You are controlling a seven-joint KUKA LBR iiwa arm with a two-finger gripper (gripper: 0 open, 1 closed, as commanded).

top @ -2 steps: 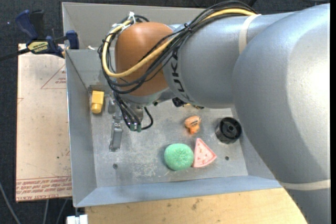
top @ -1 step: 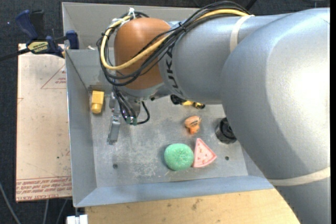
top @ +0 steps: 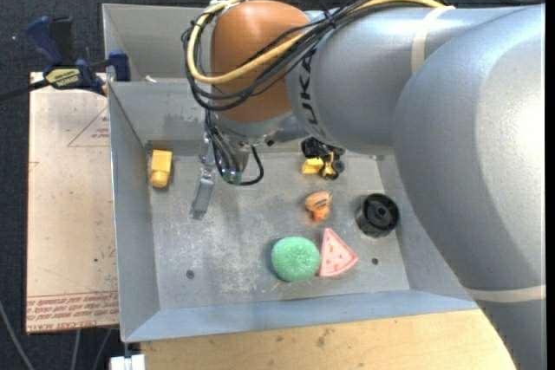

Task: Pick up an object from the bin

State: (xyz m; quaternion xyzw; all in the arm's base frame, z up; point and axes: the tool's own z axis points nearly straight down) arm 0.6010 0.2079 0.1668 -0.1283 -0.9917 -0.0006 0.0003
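While block [top: 160, 167], yellow, lies at left of bin [top: 132, 212] near left wall, gripper [top: 202, 204] hangs just right of it, tip low over bare floor and apart from block. Gripper open or closed: cannot tell. Nothing seen held.

Step, by judgement: approach, no grasp yet. Next move calls for shift left to straddle block, or pick of another target.

Further right, well apart from gripper:
- orange bit [top: 318, 203]
- yellow-black toy [top: 319, 162]
- black ring [top: 377, 214]
- green ball [top: 295, 258], just beside pink slice [top: 338, 255], near front wall
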